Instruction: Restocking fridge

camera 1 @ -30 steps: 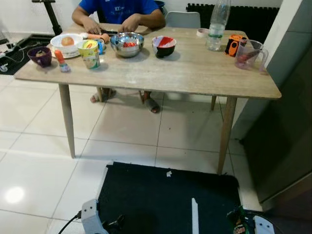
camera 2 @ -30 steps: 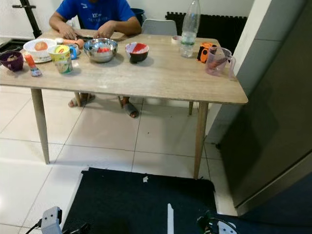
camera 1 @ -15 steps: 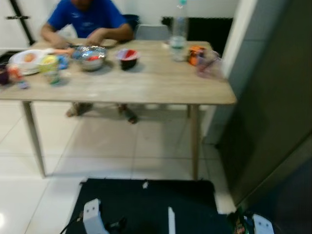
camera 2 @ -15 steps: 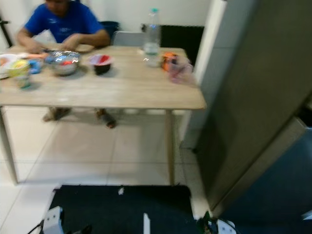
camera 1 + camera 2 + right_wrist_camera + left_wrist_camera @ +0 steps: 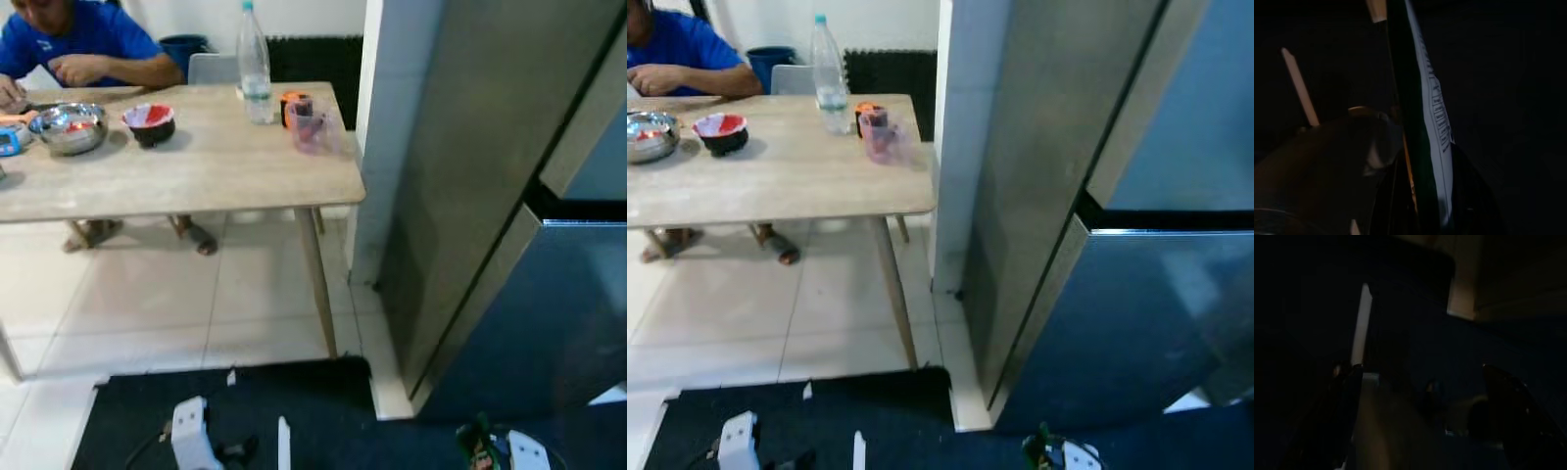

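Observation:
The tall grey fridge (image 5: pixel 490 166) stands at the right, its doors closed, with a dark seam between the upper and lower door. Low at the right, my right gripper (image 5: pixel 480 452) is shut on a green container (image 5: pixel 476 446). In the right wrist view this container (image 5: pixel 1427 112) shows a white printed label and stands between the dark fingers. My left gripper (image 5: pixel 201 448) hangs low at the left over the dark mat; in the dim left wrist view its fingers (image 5: pixel 1342 396) stand apart with nothing held between them.
A wooden table (image 5: pixel 206 171) stands left of the fridge with a water bottle (image 5: pixel 255 64), a pink cup (image 5: pixel 309 127), bowls (image 5: pixel 152 122) and a seated person in blue (image 5: pixel 83 44). A white pillar (image 5: pixel 382 137) separates the table and fridge. A dark mat (image 5: pixel 235 416) covers the floor.
The camera has swung to the right: the table has slid to the left of the picture and the fridge has come into view. Both grippers keep their low places.

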You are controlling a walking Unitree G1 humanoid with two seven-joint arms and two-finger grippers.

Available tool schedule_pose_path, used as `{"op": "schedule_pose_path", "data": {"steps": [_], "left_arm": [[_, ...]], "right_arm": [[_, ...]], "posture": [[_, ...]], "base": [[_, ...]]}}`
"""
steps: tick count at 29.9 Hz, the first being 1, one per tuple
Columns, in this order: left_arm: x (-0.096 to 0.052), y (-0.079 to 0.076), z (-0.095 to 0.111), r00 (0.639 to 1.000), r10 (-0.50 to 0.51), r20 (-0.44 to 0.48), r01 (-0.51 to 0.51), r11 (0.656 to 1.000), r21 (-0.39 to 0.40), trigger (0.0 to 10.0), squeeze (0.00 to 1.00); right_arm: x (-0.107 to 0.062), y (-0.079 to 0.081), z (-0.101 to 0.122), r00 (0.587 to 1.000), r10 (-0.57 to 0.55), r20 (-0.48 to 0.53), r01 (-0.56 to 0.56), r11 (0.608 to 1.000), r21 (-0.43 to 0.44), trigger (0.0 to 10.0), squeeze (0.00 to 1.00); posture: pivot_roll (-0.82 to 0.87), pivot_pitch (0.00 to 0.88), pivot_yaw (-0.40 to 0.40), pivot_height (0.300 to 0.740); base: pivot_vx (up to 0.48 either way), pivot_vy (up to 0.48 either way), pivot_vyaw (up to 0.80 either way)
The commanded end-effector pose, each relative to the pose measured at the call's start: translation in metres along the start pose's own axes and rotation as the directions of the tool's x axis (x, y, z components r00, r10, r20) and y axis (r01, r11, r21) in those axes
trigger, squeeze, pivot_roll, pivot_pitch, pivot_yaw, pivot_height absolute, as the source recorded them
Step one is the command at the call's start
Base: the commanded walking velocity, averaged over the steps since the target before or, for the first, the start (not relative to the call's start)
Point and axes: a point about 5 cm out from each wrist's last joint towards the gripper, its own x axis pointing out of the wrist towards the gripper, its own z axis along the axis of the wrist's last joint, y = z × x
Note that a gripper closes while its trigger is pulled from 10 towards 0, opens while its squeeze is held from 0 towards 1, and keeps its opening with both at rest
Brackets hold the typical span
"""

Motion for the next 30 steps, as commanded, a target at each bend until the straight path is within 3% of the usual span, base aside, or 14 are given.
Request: {"op": "schedule_pose_path", "data": {"steps": [1, 12, 21, 30], "left_arm": [[0.0, 0.001, 0.002, 1.0, 0.013, 0.003, -0.013, 1.0, 0.008, 10.0, 0.0], [0.001, -0.001, 0.002, 1.0, 0.011, 0.003, -0.011, 1.0, 0.007, 10.0, 0.0], [0.001, -0.001, 0.002, 1.0, 0.008, 0.008, -0.009, 1.0, 0.011, 10.0, 0.0], [0.006, -0.01, 0.013, 0.998, -0.028, 0.062, 0.028, 1.0, 0.002, 10.0, 0.0]], "right_arm": [[0.0, 0.0, 0.003, 1.0, -0.005, 0.014, 0.005, 1.0, 0.004, 10.0, 0.0], [0.0, 0.0, 0.002, 1.0, -0.004, 0.013, 0.004, 1.0, 0.006, 10.0, 0.0], [0.001, 0.003, 0.004, 1.0, 0.006, 0.015, -0.006, 1.0, 0.002, 10.0, 0.0], [0.001, 0.003, 0.003, 1.0, 0.005, 0.012, -0.005, 1.0, 0.002, 10.0, 0.0]], "posture": [[-0.04, 0.019, 0.0, 0.74], [-0.04, 0.026, 0.001, 0.74], [-0.04, 0.028, 0.001, 0.74], [-0.05, 0.033, 0.0, 0.74]], "base": [[0.0, 0.0, 0.0], [0.0, 0.0, 0.0], [0.0, -0.426, 0.0], [0.0, 0.0, 0.0]]}}
